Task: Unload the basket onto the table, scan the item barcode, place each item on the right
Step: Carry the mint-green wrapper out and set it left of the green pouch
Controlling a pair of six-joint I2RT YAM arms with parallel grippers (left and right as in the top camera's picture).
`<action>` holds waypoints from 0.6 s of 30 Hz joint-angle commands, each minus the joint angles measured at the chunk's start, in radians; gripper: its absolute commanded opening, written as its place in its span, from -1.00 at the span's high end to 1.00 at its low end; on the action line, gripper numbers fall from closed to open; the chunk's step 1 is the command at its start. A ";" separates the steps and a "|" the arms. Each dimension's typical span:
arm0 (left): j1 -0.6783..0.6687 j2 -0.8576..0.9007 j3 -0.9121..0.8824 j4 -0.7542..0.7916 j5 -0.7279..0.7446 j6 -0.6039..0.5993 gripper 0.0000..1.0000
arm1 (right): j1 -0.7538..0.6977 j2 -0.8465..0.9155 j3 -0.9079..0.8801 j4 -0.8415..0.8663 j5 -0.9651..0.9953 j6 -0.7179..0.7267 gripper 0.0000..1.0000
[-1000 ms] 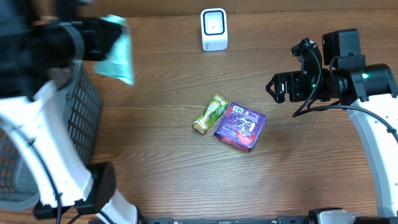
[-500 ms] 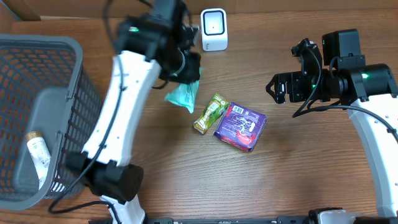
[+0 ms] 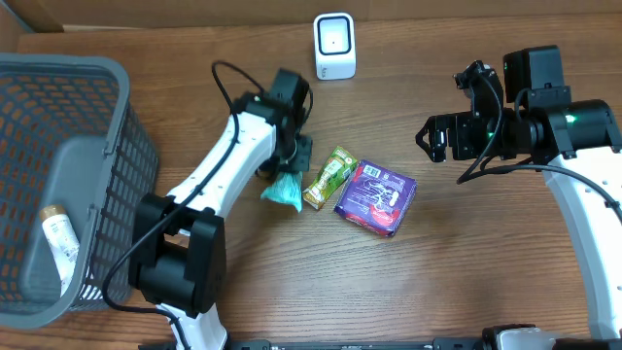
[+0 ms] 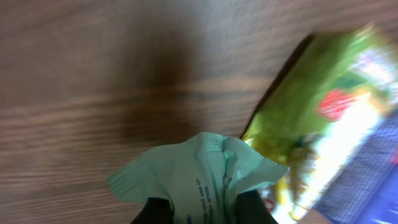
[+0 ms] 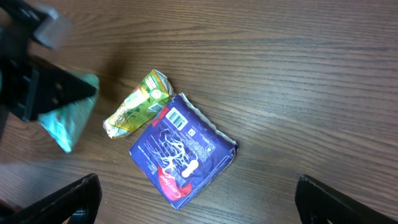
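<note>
Place: mock shop checkout on my wooden table
Top centre: white barcode scanner
Left edge: grey mesh basket
Middle: green snack packet, purple snack packet

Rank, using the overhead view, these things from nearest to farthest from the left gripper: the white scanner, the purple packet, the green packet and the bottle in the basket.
From the left gripper:
1. green packet, right beside it.
2. purple packet, just beyond the green one.
3. white scanner, at the table's far edge.
4. bottle, inside the basket at the table's end.
</note>
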 commanded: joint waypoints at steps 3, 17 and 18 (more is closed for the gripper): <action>-0.024 -0.003 -0.084 0.074 0.087 -0.034 0.89 | 0.006 0.000 0.000 0.008 -0.005 0.003 -1.00; -0.087 -0.003 -0.097 0.169 0.206 -0.037 -0.04 | 0.006 0.001 0.000 0.010 -0.005 0.003 -1.00; -0.086 -0.003 -0.097 0.168 0.207 -0.038 -0.05 | 0.006 0.001 0.000 0.010 -0.005 0.002 -1.00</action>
